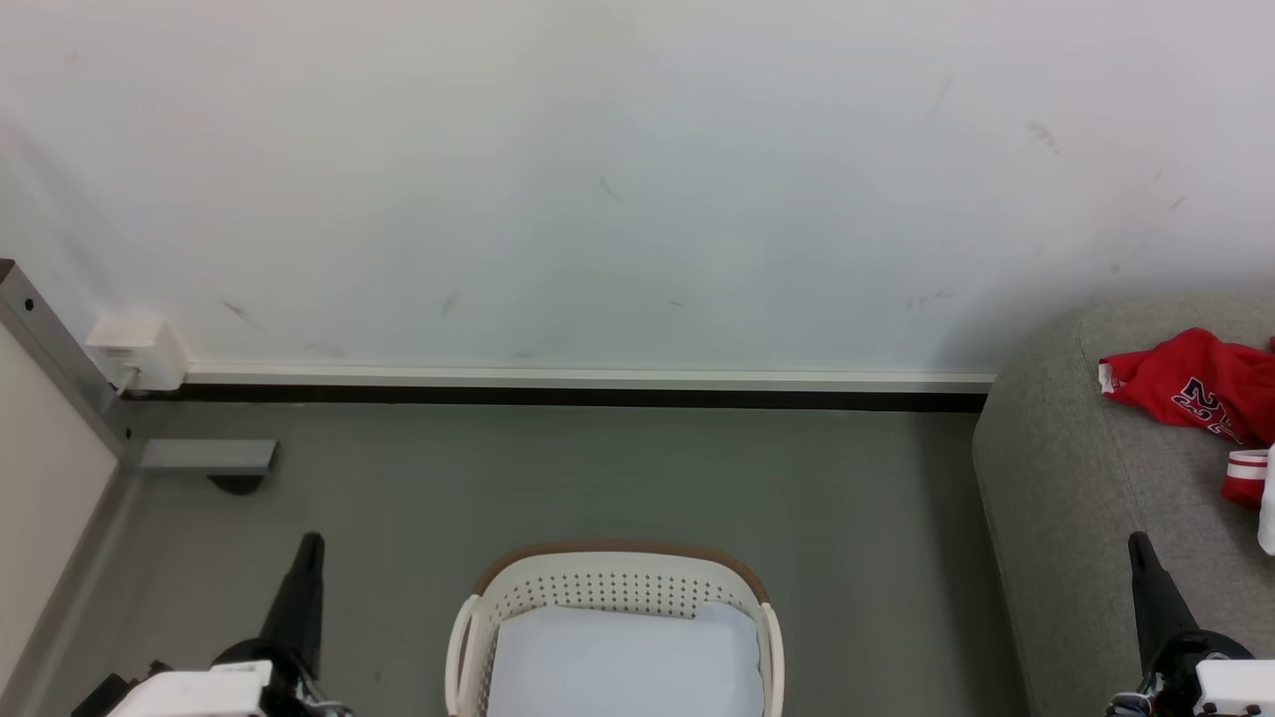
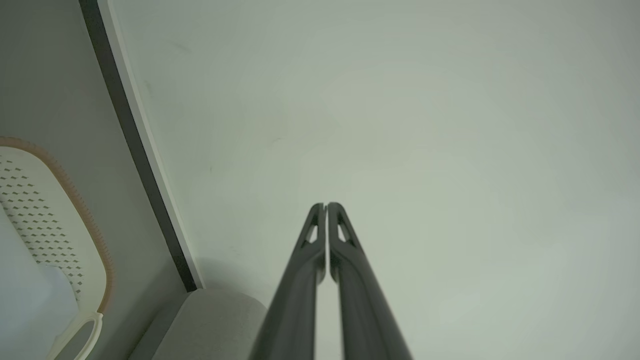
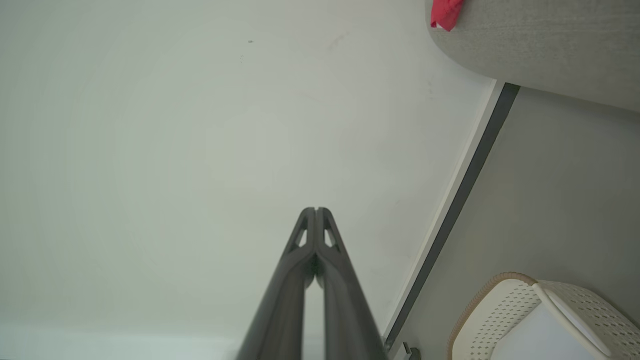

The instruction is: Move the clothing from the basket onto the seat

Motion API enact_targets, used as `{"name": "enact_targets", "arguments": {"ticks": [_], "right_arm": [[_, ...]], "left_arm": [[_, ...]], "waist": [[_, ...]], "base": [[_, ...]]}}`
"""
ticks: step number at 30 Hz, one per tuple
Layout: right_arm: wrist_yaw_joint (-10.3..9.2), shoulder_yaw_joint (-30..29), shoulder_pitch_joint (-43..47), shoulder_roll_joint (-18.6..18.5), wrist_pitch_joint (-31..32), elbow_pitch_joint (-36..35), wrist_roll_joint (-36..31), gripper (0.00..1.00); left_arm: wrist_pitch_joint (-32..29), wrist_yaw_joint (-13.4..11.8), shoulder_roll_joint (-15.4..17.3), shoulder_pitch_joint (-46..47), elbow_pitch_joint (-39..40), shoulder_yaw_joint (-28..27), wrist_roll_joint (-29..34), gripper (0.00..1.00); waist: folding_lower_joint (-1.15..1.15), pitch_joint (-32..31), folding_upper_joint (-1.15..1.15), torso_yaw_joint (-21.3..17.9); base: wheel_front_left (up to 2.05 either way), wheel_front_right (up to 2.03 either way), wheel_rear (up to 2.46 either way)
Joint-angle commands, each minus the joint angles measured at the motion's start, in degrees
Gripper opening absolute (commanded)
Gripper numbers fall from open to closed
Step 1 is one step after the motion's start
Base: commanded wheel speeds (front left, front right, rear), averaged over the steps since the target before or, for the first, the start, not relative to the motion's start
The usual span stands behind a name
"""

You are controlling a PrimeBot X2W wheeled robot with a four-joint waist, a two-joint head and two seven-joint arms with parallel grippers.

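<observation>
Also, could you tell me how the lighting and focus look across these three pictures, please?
Head view: soft, even light, no glare, everything sharp, with a faint shadow on the wall beside the seat. Left wrist view: the left gripper is crisp at its tips but blurs toward the bottom edge. Right wrist view: the right gripper blurs likewise, and the corners darken slightly.

The only print to be read is on the red clothing (image 1: 1190,383) that lies crumpled on the seat (image 1: 1076,478). It bears dark numerals edged in white, tilted across a fold. The first looks like a 2. The next is creased, too small and distorted to read with certainty.
</observation>
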State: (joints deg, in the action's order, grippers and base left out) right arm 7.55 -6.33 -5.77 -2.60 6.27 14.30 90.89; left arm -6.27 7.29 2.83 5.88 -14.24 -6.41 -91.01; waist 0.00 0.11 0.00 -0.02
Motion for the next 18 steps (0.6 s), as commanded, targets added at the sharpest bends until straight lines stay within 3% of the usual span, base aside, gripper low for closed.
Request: {"name": "enact_targets", "arguments": {"ticks": [1, 18], "right_arm": [[-0.12, -0.3, -0.8, -0.5, 0.3, -0.5, 1.4, 0.0], [-0.12, -0.3, -0.8, -0.5, 0.5, -0.5, 1.6, 0.0]], "left_arm": [[-0.4, 0.4, 0.1, 0.6, 0.3, -0.2, -1.3, 0.0], [-0.5, 0.3, 0.1, 0.6, 0.3, -0.2, -1.7, 0.0]], "waist": [[0.0, 0.0, 0.0, 0.0], [0.0, 0.1, 0.0, 0.0]], "base": [[0.0, 0.0, 0.0], [0.0, 0.0, 0.0]]}}
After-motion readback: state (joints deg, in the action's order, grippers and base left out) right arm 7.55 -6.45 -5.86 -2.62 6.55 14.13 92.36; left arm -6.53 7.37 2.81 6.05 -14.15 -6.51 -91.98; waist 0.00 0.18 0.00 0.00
